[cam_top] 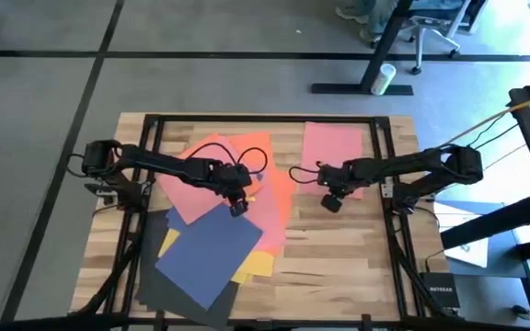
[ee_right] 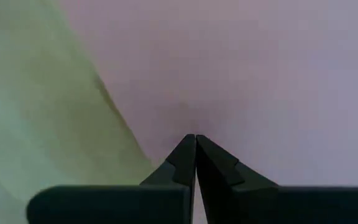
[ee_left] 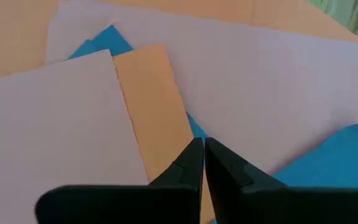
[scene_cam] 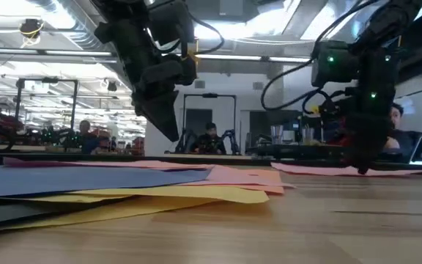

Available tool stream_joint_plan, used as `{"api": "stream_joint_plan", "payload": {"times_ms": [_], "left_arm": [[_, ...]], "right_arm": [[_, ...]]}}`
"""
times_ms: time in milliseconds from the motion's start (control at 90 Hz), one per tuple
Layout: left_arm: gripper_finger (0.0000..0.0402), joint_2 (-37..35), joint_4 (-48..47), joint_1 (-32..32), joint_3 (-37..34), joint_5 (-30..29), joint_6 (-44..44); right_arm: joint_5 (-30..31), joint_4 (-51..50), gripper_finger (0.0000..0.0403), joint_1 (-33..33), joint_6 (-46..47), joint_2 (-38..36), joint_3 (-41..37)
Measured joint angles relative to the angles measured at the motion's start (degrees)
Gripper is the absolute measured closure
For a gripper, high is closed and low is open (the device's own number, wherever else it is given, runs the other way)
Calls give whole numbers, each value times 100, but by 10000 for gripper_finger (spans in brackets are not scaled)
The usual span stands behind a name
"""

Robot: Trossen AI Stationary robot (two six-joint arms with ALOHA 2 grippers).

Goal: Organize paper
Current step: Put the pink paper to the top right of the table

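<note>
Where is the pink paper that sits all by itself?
In the high view, the lone pink sheet lies flat on the table's far right part, apart from the messy pile on the left. The right pincer is at its near edge.

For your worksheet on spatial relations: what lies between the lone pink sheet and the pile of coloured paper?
In the high view, bare table separates the lone pink sheet from the pile.

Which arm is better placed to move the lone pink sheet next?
Right, probably: the right gripper, fingers shut, sits at the lone pink sheet. The left gripper is over the pile.
</note>
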Motion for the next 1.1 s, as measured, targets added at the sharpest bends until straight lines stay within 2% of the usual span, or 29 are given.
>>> {"api": "stream_joint_plan", "payload": {"times_ms": [278,467,889,1100], "left_arm": [[402,0,1,0,0,1,-2],[402,0,-1,0,0,1,0],[402,0,1,0,0,-1,-18],[402,0,6,0,0,-1,-19]], "right_arm": [[63,-111,403,0,52,0,-96],[115,-116,403,2,440,-22,-270],[857,-526,403,0,933,-28,-314],[892,-720,403,7,1053,-160,-129]]}}
